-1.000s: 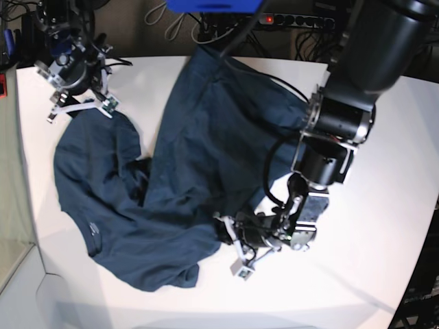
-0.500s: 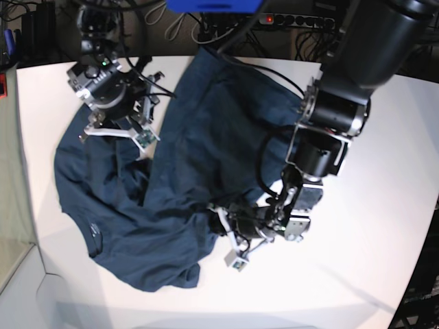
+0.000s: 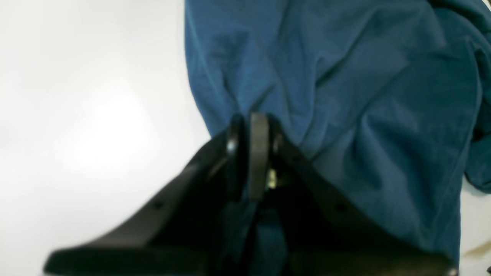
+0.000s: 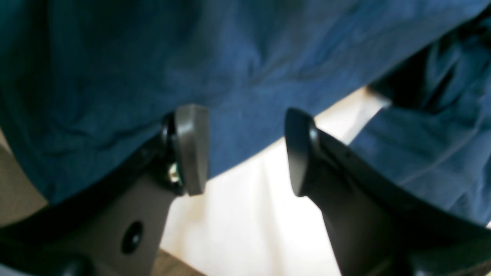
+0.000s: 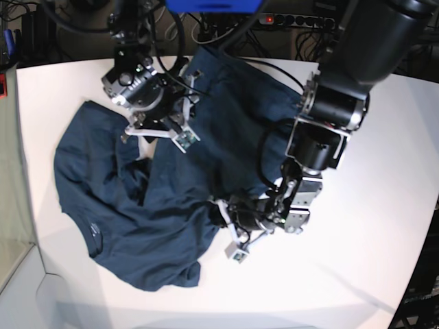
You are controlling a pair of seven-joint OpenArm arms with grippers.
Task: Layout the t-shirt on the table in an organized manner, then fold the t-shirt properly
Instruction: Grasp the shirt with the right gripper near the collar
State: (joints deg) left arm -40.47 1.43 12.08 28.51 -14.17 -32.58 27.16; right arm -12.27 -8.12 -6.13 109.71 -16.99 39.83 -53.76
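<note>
The dark navy t-shirt lies crumpled and partly bunched on the white table, its neck label near the front left. My left gripper is shut on the t-shirt's edge near the front middle. In the left wrist view its fingers are pressed together with blue fabric between and beyond them. My right gripper hovers open over the shirt's back left part. In the right wrist view its fingers stand apart above a shirt edge and a strip of bare table.
A power strip and cables lie behind the table's far edge. A blue object sits at the top middle. The table's curved front edge runs close below the shirt.
My right arm has swung from the table's far left corner to the right, over the shirt. My left gripper has shifted slightly left, still gripping the fabric.
</note>
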